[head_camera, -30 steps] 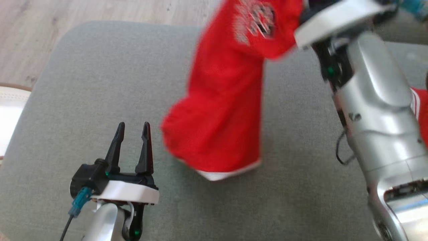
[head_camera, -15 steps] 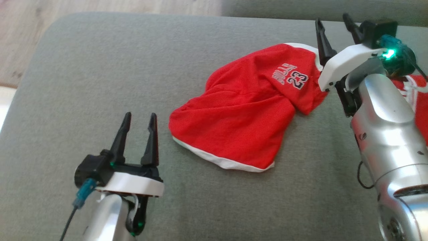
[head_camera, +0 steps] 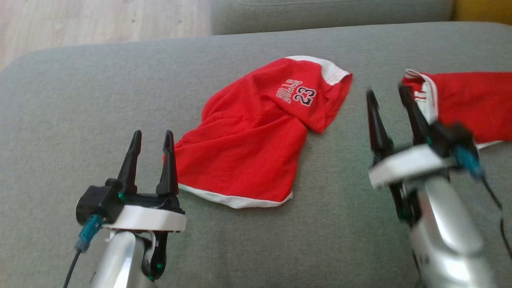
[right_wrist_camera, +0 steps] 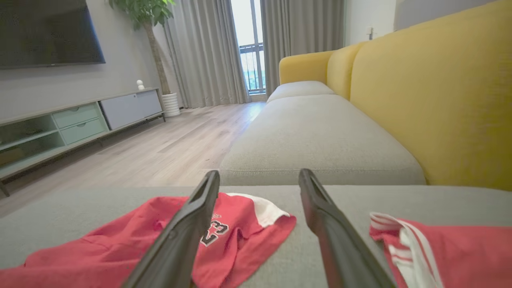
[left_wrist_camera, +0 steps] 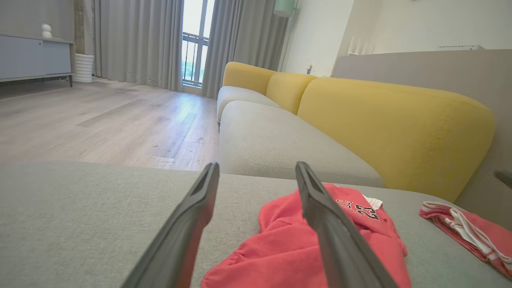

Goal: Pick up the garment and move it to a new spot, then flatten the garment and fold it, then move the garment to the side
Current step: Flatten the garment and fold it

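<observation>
the right gripper (head_camera: 386,91) has pulled back from the red garment (head_camera: 248,148) and now sits apart from it, fingers spread wide, holding nothing. the garment lies crumpled on the grey cushion (head_camera: 80,100). the left gripper (head_camera: 153,134) is also spread and empty, just beside the garment's edge.

We find bare grey seat cushion (head_camera: 80,100) left of and in front of the crumpled red garment (head_camera: 248,148), open to pass. A free strip separates it from a second red garment (head_camera: 472,100); the yellow backrest (left_wrist_camera: 392,128) rises beyond that like a wall.
</observation>
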### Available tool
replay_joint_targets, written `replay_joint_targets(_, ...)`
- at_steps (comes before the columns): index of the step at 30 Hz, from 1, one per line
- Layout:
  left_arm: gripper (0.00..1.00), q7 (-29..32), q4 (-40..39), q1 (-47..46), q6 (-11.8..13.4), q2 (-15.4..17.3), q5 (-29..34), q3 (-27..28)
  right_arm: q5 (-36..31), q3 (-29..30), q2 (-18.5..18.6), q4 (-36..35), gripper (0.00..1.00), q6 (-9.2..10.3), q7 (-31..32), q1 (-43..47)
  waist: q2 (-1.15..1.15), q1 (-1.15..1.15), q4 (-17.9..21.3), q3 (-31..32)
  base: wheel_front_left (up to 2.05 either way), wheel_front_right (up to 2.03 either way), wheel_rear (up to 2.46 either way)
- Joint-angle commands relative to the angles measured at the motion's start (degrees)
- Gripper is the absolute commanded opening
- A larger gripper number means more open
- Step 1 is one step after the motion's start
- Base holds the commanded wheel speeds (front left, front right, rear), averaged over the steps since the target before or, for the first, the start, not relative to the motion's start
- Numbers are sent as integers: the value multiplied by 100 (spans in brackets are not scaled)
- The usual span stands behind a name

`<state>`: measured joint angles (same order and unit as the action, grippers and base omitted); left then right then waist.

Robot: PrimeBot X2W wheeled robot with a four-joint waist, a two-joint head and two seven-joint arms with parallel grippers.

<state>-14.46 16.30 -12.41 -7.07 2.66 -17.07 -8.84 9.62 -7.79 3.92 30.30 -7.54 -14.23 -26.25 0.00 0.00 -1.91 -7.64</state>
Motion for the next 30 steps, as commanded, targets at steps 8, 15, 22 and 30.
replay_joint_targets(8,100,-53,-181,84,-19,31,94,186,323,19,-103,-1365,100,5,-68,1559,0,0,132,109,0,0,0)
replay_joint_targets(15,100,-53,-161,59,-29,27,104,150,385,-31,-103,-1658,100,5,61,1822,0,0,44,74,0,0,0)
replay_joint_targets(22,100,-54,-133,50,-33,25,107,102,275,-237,-103,-1676,100,5,461,1854,0,0,-95,32,0,0,0)
replay_joint_targets(30,100,-54,-38,-10,-37,23,64,21,341,-1009,-104,-1252,100,5,1308,1799,0,0,-344,-29,0,0,0)
